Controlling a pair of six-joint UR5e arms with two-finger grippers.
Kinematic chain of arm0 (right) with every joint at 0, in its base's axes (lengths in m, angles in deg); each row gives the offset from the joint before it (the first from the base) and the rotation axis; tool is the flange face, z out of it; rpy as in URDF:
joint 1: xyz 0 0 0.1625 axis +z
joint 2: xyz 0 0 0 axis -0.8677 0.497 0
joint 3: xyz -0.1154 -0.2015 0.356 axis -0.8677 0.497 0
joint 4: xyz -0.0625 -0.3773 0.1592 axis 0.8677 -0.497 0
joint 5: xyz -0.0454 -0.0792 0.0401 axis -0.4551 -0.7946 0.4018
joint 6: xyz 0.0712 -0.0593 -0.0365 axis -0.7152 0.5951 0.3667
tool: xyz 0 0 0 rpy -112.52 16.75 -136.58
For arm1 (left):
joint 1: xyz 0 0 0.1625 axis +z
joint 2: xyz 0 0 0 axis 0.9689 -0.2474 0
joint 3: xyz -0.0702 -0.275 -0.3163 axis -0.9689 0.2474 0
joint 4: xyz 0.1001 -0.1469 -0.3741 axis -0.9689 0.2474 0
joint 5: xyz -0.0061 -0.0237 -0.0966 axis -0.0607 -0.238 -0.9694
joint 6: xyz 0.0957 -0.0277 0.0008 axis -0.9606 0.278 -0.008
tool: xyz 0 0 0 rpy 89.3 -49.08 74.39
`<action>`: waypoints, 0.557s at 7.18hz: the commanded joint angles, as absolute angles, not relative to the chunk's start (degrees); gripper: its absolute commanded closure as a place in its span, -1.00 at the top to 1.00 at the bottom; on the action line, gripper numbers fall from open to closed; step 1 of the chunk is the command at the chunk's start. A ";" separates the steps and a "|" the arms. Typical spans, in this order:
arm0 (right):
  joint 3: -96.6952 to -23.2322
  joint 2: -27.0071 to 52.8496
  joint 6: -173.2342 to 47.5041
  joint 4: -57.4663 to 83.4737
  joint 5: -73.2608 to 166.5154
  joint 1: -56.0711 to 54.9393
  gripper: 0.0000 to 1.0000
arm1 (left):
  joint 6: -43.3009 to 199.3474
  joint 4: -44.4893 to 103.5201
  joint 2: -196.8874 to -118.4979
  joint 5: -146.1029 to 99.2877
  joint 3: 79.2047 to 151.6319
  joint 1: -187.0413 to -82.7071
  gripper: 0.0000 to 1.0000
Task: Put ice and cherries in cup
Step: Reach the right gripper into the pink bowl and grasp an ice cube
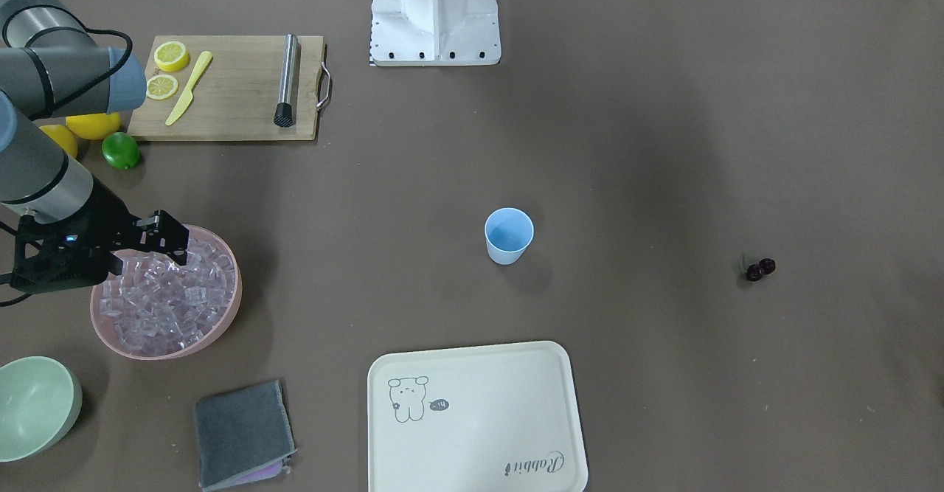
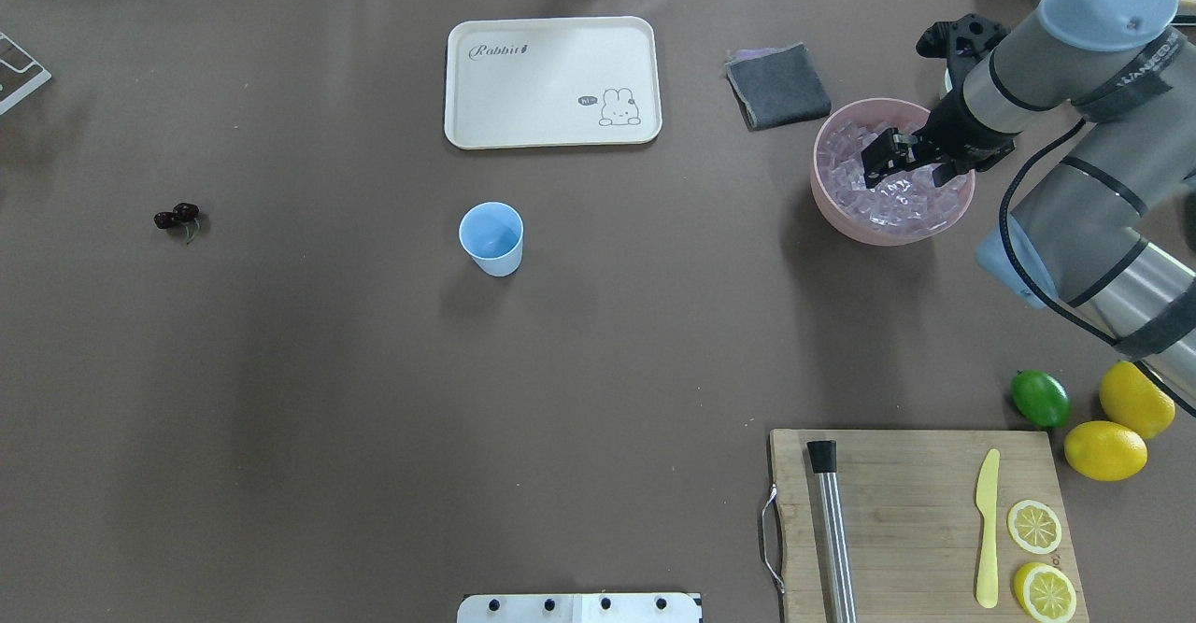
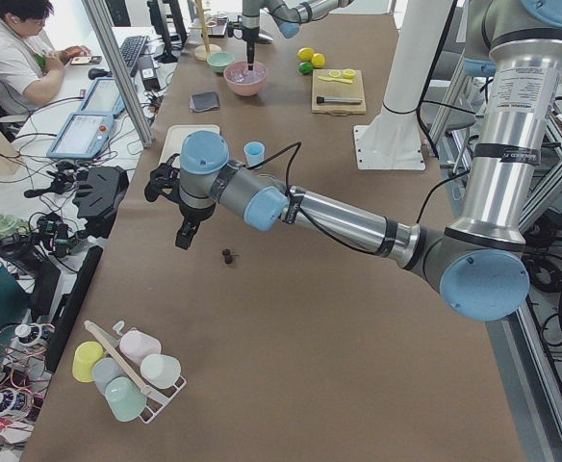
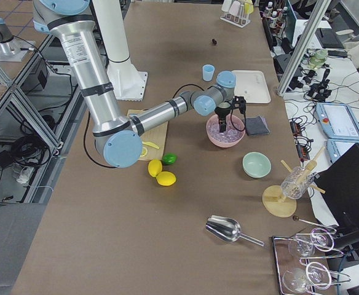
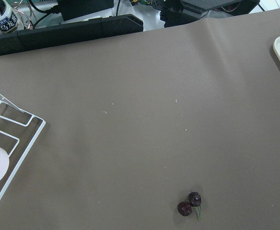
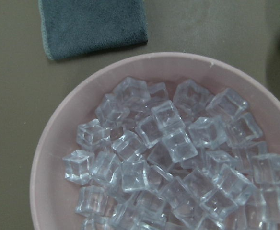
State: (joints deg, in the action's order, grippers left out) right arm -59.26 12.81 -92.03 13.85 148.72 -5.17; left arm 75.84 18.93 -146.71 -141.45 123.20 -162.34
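The cup (image 2: 491, 238) stands upright, mouth upward. The right gripper (image 2: 903, 173) has its jaws apart, empty, above the ice (image 2: 888, 205); the left gripper (image 3: 183, 235) is empty too, but whether its jaws are apart I cannot tell

In the overhead view, our right arm (image 2: 1074, 165) comes in from the right edge and folds toward the upper right. Its right gripper (image 2: 908, 169) points down with the jaws apart. In the left side view, our left arm (image 3: 348, 219) stretches across mid-frame. The left gripper (image 3: 182, 238) hangs downward, and we cannot tell whether its jaws are parted.
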 commanded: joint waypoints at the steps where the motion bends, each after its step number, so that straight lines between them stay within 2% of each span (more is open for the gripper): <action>1: -58.64 12.99 -95.48 14.60 148.50 -7.11 0.95 | 75.77 21.23 -146.45 -141.44 121.58 -162.34 0.95; 3: -59.08 14.04 -95.49 14.69 148.41 -7.46 0.88 | 76.04 23.27 -145.22 -141.45 121.74 -162.34 0.95; 4: -59.08 14.13 -95.15 14.87 148.32 -7.46 0.73 | 75.86 23.36 -145.13 -141.44 121.48 -162.43 0.95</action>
